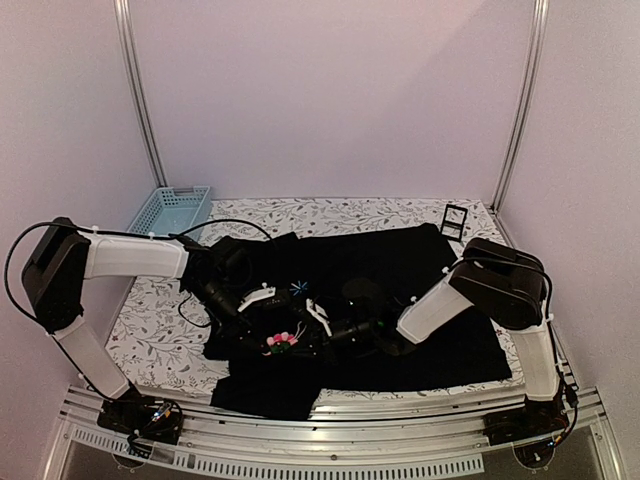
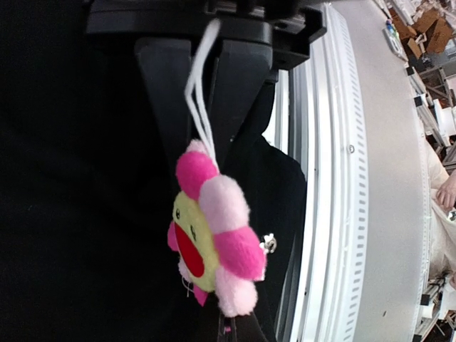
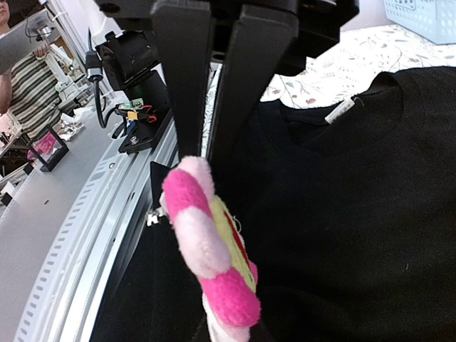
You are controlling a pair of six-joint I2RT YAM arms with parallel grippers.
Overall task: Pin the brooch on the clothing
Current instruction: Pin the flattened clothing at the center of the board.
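Pale-walled booth around a leaf-patterned bench

Plain lilac-white walls (image 1: 330, 100) fill the upper half of the overhead view, evenly lit, with two slanting aluminium poles (image 1: 140, 95) at upper left and upper right. The bench (image 1: 330, 212) has a white cover printed with grey leaves. A light-blue plastic basket (image 1: 170, 212) sits at its rear left, a small black stand (image 1: 455, 220) at rear right. A slotted aluminium rail (image 1: 400, 425) crosses the bottom.

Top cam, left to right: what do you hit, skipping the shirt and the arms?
blue basket → brooch → black stand
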